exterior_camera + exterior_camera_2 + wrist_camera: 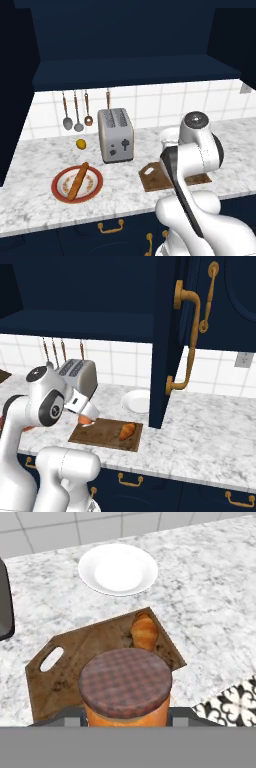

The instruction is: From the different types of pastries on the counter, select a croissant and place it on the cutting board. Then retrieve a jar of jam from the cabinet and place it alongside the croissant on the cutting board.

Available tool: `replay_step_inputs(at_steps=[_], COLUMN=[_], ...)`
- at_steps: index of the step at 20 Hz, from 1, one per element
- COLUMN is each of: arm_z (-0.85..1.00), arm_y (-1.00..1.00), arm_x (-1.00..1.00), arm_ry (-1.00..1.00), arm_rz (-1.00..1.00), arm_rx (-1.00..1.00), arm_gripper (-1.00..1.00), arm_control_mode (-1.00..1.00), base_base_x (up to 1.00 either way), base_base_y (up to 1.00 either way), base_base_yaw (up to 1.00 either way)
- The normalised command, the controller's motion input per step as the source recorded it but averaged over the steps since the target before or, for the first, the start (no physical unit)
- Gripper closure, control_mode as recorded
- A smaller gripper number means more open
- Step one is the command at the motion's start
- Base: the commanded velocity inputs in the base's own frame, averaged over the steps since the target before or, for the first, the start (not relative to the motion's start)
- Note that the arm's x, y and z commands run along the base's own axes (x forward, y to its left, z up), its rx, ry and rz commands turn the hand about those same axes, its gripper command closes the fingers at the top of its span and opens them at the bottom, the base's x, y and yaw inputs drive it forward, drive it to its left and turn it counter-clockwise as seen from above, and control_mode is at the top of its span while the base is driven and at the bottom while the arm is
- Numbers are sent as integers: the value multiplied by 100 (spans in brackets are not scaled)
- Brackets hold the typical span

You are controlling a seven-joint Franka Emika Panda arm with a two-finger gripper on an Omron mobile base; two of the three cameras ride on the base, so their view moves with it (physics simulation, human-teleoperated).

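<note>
- Currently, the gripper is closing its jaws partway around the jar of jam, gripping it at both sides; in the right base view the jar's orange body is showing just under the hand, over the near-left part of the cutting board.
- Jar of jam: 1 short orange cylinder, smooth-sided, wearing a round lid with a dull red-brown checked pattern.
- Cutting board: 1 flat rectangular dark-brown wooden slab, mottled grain, with 1 elongated white handle hole at a corner, lying on the counter.
- Croissant: 1 plump golden-orange ridged pastry, resting on the board near its far edge, apart from the jar; also showing in the right base view.
- Counter: white marble with grey veining.
- White plate: 1 round glossy dish, sitting on the counter just beyond the board.
- Toaster: 1 silver boxy unit with 2 top slots, standing left of the board.
- Red-rimmed plate: round and patterned, carrying 1 long thin golden-brown bread stick.
- Lemon: 1 small yellow ball, near the toaster.
- Utensils: 4 pieces hanging on the white tiled wall.
- Cabinet: dark navy, its open door with a brass handle standing right of the board.
</note>
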Motion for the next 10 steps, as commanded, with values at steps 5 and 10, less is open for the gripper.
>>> replay_step_inputs(at_steps=[5, 10], arm_z=[-74, -75], arm_y=[-9, -2], arm_x=[0, -1], arm_ry=[-26, -10], arm_rz=[0, 0], arm_rx=[0, 5], arm_gripper=[100, 100], arm_control_mode=[-100, -100], base_base_x=[0, 0], base_base_y=[0, 0], base_base_yaw=[0, 0])
